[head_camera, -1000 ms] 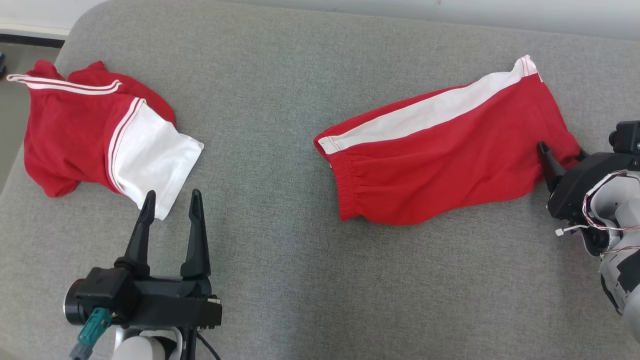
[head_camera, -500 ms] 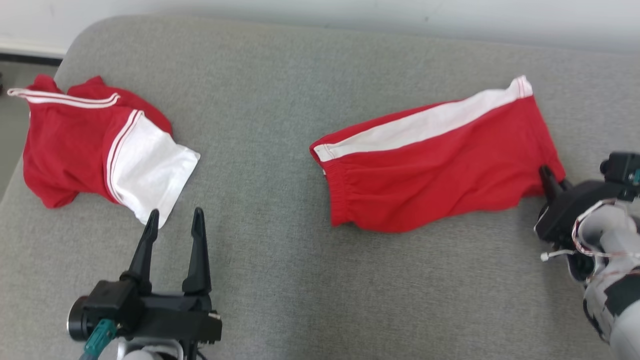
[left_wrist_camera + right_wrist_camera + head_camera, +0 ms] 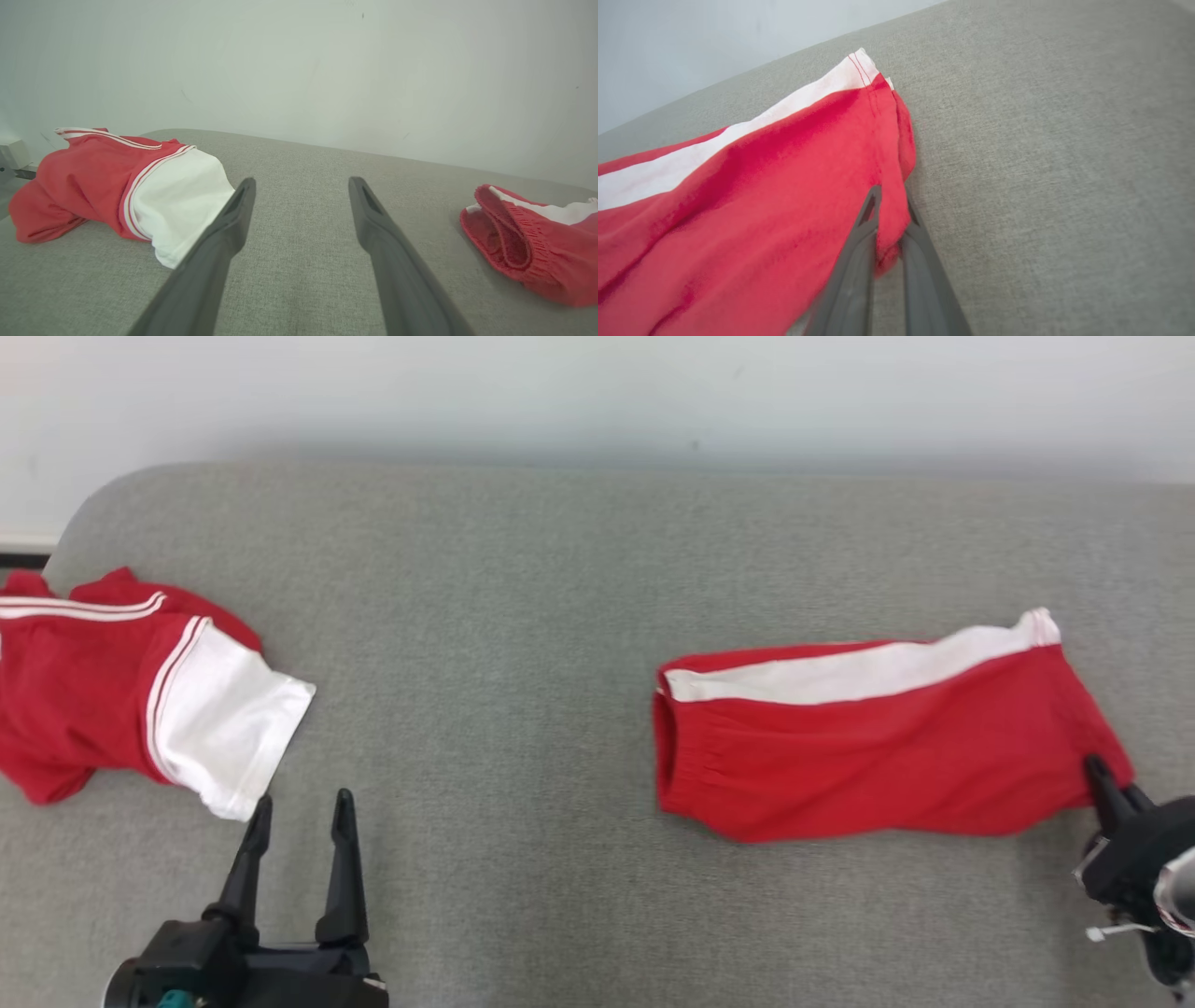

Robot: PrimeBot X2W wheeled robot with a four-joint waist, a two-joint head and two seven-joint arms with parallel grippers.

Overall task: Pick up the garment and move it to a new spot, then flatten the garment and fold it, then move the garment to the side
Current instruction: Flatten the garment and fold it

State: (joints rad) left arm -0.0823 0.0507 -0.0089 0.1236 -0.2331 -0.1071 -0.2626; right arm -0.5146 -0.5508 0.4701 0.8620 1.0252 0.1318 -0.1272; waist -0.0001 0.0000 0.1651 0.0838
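Note:
The garment, red shorts (image 3: 878, 756) with a white side stripe, lies stretched across the grey cushion (image 3: 523, 616) on the right. My right gripper (image 3: 1100, 773) is shut on the near corner of its leg hem. In the right wrist view the two fingers pinch a fold of the red hem of the shorts (image 3: 738, 210) at the right gripper (image 3: 892, 198). The elastic waistband end of the shorts (image 3: 518, 242) points toward the middle. My left gripper (image 3: 302, 798) hovers open near the front left, holding nothing, and its fingers stand wide apart in the left gripper (image 3: 302, 182) wrist view.
A second red and white garment (image 3: 140, 700) lies crumpled at the cushion's left end, just beyond my left fingertips, and appears as the red and white garment (image 3: 117, 186) in the left wrist view. A pale wall (image 3: 597, 392) runs behind the cushion.
The head camera has tilted up, bringing the wall into view. My right gripper has shut on the shorts' hem and dragged them to the right, straightening them. The left gripper stays open.

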